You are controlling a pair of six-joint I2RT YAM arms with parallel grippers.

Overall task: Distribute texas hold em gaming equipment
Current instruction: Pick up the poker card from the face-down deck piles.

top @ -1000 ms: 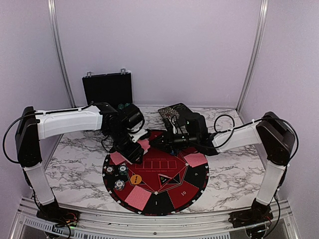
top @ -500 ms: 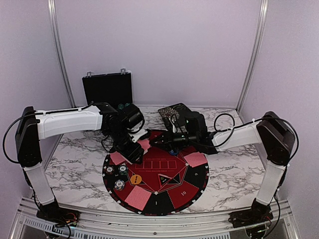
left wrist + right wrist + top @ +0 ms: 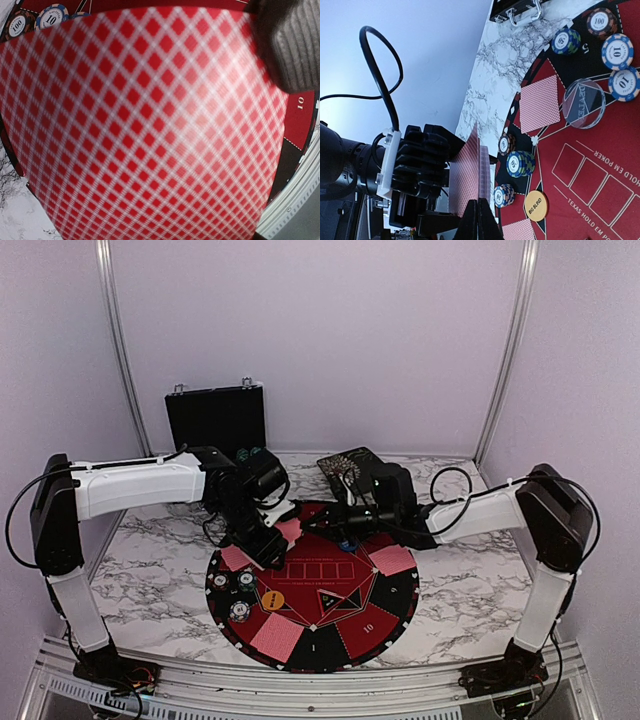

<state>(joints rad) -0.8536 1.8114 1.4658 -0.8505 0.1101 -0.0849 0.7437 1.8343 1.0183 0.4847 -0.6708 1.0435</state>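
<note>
My left gripper (image 3: 268, 540) grasps the deck (image 3: 140, 130) upright over the mat (image 3: 395, 605); my right gripper (image 3: 479, 220) is pinched closed at the deck's top edge, on a card as far as I can judge. I judge this the dealing step: next I must draw one card free and lay it flat at a seat. My right wrist view shows chips (image 3: 520, 163) and the dealer disc (image 3: 584, 103); the left shows mostly red card back.

Even, soft lighting; close-up red-backed card (image 3: 140, 130) blurred, with a pale glare patch.
</note>
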